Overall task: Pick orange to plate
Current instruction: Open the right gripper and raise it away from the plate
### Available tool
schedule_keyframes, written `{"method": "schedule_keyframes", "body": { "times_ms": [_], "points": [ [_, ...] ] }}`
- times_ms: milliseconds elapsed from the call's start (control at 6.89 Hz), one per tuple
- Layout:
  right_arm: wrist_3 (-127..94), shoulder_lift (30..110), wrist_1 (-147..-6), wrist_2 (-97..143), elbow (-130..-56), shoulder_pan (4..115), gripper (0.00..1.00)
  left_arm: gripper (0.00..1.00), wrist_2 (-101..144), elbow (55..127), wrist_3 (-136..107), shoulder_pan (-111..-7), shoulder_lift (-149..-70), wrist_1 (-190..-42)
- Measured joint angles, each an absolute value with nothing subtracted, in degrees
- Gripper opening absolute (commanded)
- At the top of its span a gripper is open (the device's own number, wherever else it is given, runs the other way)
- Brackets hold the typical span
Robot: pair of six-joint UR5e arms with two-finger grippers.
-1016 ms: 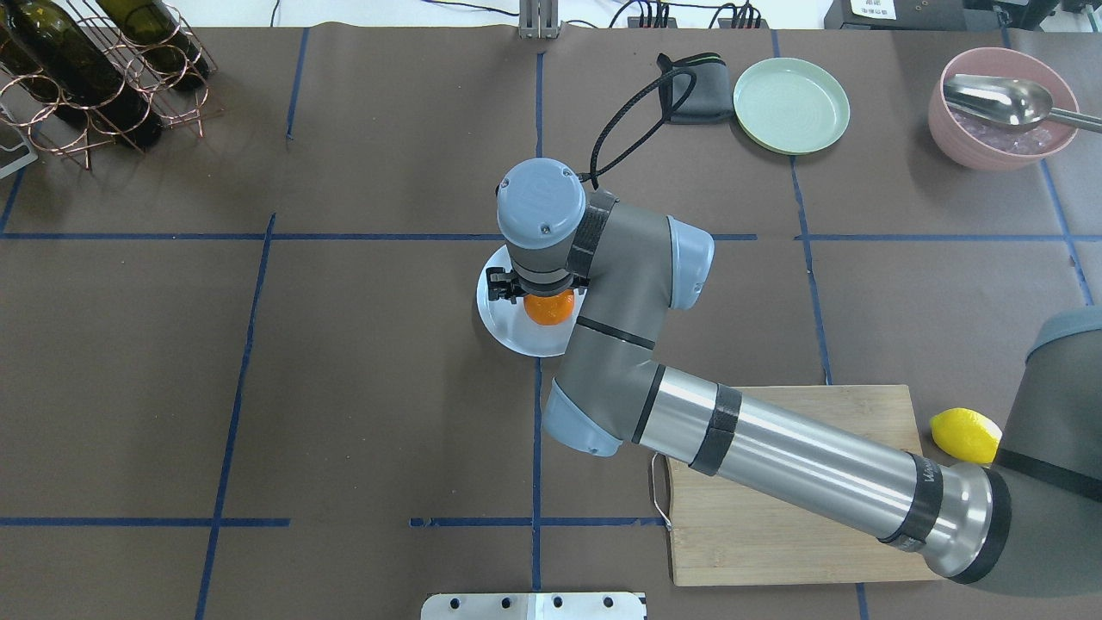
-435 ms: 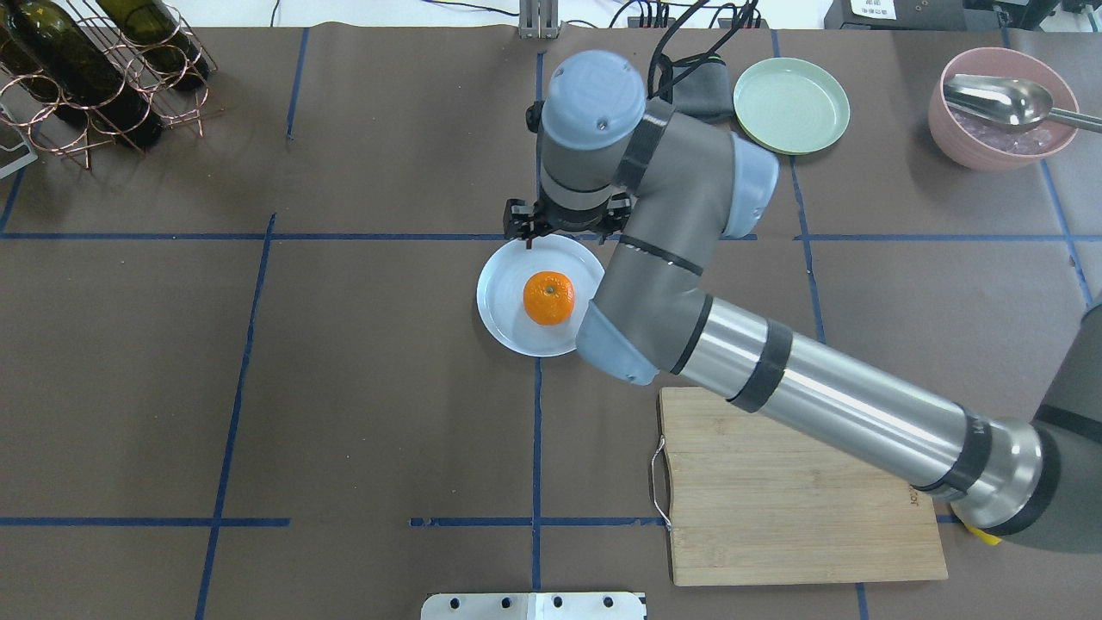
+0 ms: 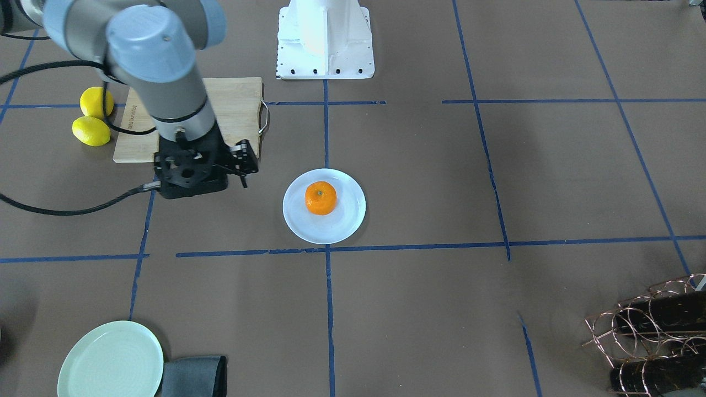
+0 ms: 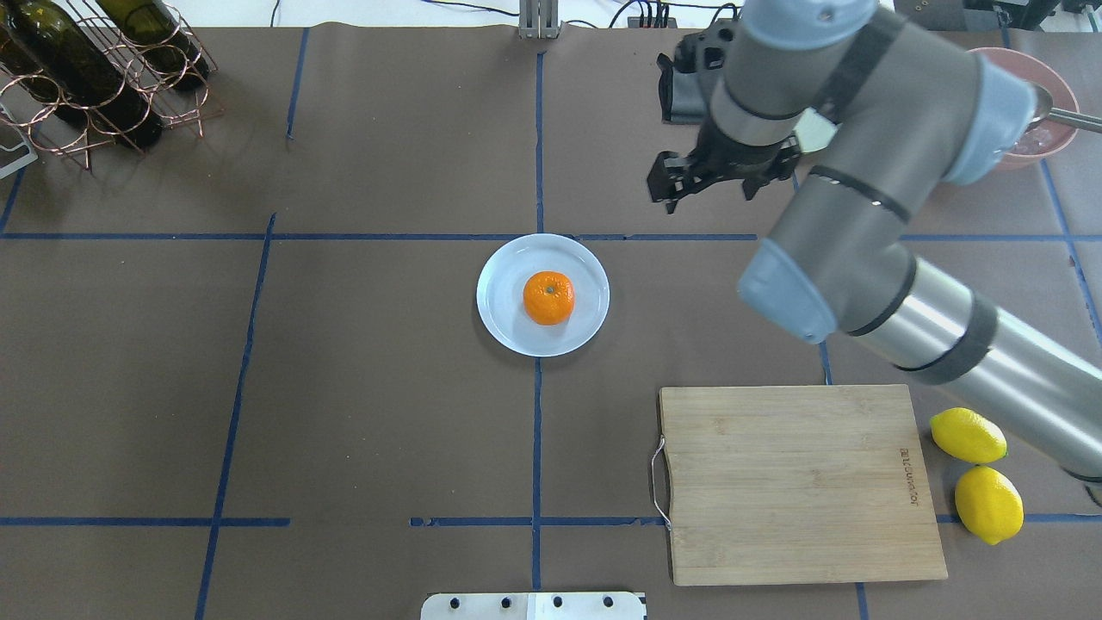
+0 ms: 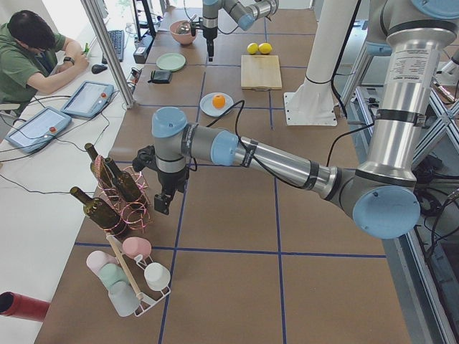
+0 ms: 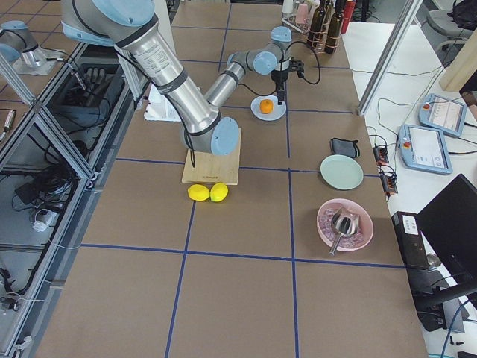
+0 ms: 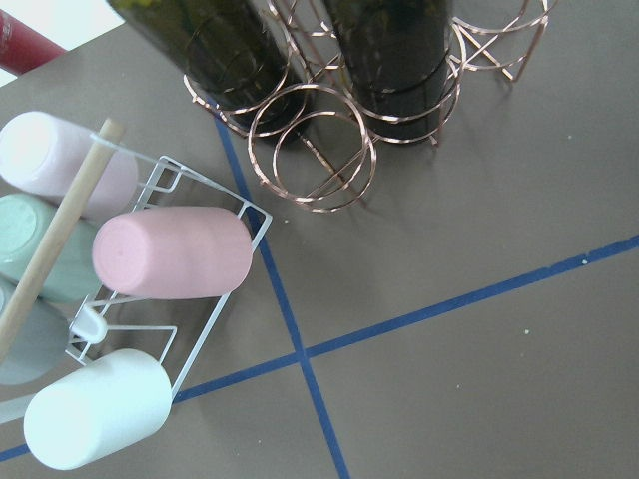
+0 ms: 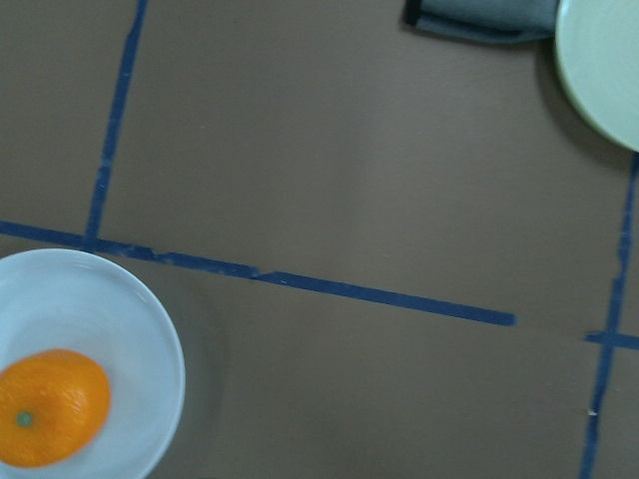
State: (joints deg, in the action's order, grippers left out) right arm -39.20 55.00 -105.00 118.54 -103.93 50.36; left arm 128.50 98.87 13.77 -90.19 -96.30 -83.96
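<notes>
Checking from the near edge of the table (image 4: 344,387) outward.

Near right corner: one cutting board (image 4: 796,482). Two lemons (image 4: 968,435) lie side by side just off its right edge.

Table centre: one orange (image 4: 548,298) sits on the one pale bluish plate (image 4: 504,319), roughly mid-plate, stem dot up. I judge the placement done, so the step in hand reads as clearing the right arm.

Beyond the plate, toward the far right: the right end effector (image 4: 711,188) hangs above the table, well apart from the orange. Its fingers are spread with nothing between them.

To retreat well, I would:
- keep the height and leave the fingers spread
- take a path that does not sweep back over the plate
- mind the crockery along the far edge under the wrist and elbow

Far edge, right half: one green plate (image 3: 110,361) with one grey cloth (image 3: 193,376) beside it. Toward the far right corner stands one pink bowl (image 6: 325,233) holding one spoon (image 6: 344,221).

Far left corner: one copper wine rack (image 4: 129,86). I can't count the bottles in it surely.

The left end effector (image 5: 162,203) hangs beside that rack. It is spread.
</notes>
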Motion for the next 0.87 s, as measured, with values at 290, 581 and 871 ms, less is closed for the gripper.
{"method": "schedule_keyframes", "body": {
  "times_ms": [290, 581, 871],
  "points": [
    [-22.35, 64.91, -106.40, 125.72, -106.42, 61.45, 1.00, 1.00, 133.48, 94.81, 16.68, -94.03, -92.24, -83.63],
    [-8.86, 73.83, -106.36, 129.57, -106.59, 70.36, 1.00, 1.00, 136.43, 93.57, 16.33, -94.68, -89.69, -83.68],
    [1.55, 80.13, -106.31, 131.29, -105.55, 76.90, 1.00, 1.00, 136.59, 94.70, 13.87, -94.66, -89.68, -83.71]
  ]
}}
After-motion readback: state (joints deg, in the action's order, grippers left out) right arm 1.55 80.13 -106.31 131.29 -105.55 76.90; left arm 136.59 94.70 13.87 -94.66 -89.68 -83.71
